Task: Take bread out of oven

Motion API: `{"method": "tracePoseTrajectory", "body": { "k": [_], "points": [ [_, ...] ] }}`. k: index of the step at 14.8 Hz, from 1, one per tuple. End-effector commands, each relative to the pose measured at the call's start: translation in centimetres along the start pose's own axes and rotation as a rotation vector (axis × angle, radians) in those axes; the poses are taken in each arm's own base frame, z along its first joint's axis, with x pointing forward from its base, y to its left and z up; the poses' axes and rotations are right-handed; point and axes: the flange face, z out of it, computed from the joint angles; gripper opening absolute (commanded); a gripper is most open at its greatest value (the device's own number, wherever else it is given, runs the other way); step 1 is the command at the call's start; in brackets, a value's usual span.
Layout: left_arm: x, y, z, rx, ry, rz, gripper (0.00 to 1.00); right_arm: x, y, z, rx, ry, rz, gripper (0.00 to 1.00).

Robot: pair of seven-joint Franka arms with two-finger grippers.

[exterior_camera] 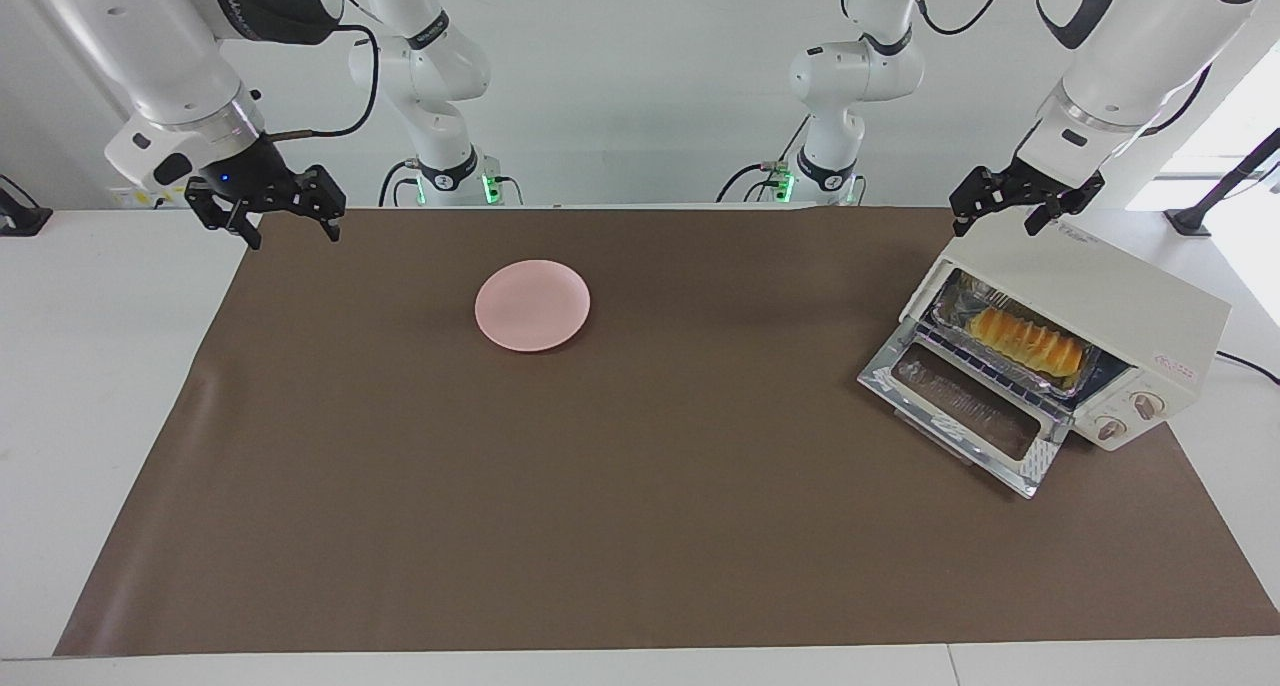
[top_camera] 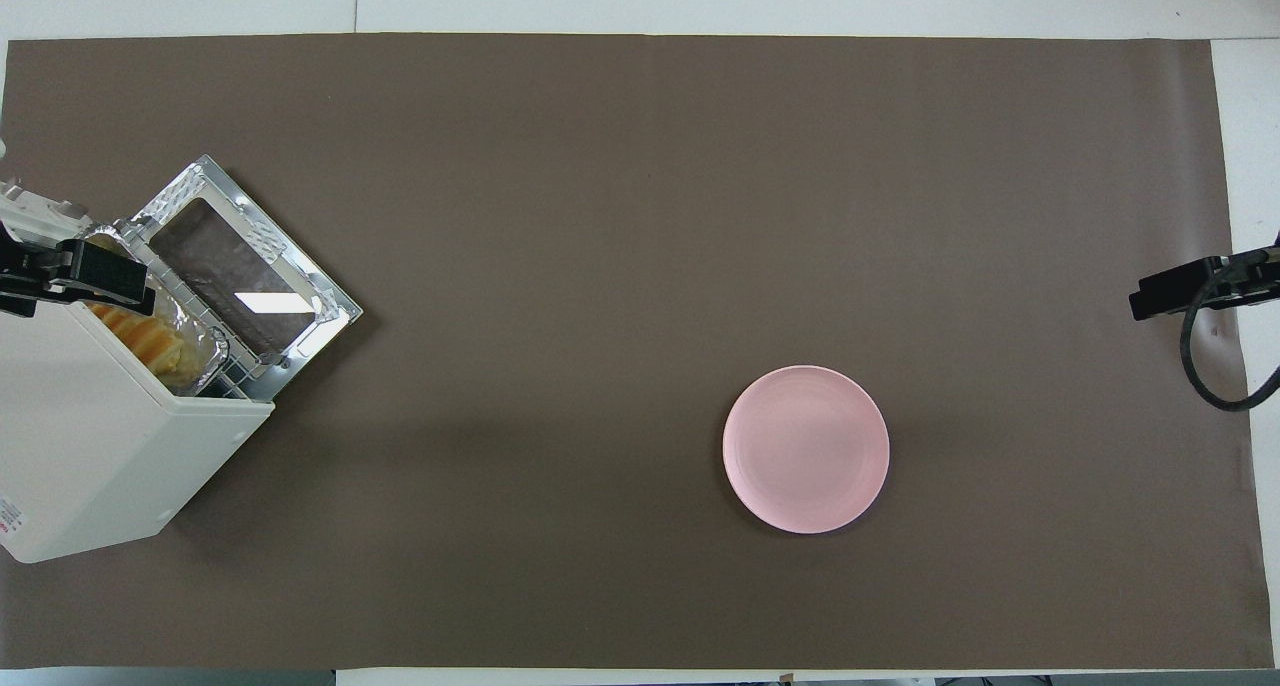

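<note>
The cream-white oven (exterior_camera: 1120, 296) (top_camera: 100, 446) stands at the left arm's end of the table. Its glass door (exterior_camera: 965, 406) (top_camera: 240, 266) is dropped open. Inside, the golden ridged bread (exterior_camera: 1030, 338) (top_camera: 150, 338) lies in a silver foil tray (exterior_camera: 960, 301) on the wire rack. My left gripper (exterior_camera: 997, 221) (top_camera: 75, 271) hangs open in the air over the oven's top, holding nothing and clear of the bread. Over the mat's edge at the right arm's end, my right gripper (exterior_camera: 292, 234) (top_camera: 1165, 291) waits open and empty.
A pink round plate (exterior_camera: 532, 305) (top_camera: 806, 449) sits empty on the brown mat (exterior_camera: 640, 526), toward the right arm's end. White tabletop borders the mat on three sides. The oven's two knobs (exterior_camera: 1128, 416) are beside the door.
</note>
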Motion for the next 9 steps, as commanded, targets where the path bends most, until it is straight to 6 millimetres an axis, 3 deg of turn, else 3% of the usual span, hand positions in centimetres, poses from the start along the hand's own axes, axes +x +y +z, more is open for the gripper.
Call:
{"method": "tracePoseTrajectory", "body": {
  "k": [1,9],
  "points": [
    [-0.65,-0.11,0.05,-0.01,0.015,-0.013,1.0,-0.6,0.1,-0.29,0.003,-0.005,-0.012,1.0],
    [-1.16,0.62,-0.05,-0.007,-0.009,-0.002,1.0,-0.59,0.02,-0.29,0.003,-0.005,-0.014,1.0]
  ]
}}
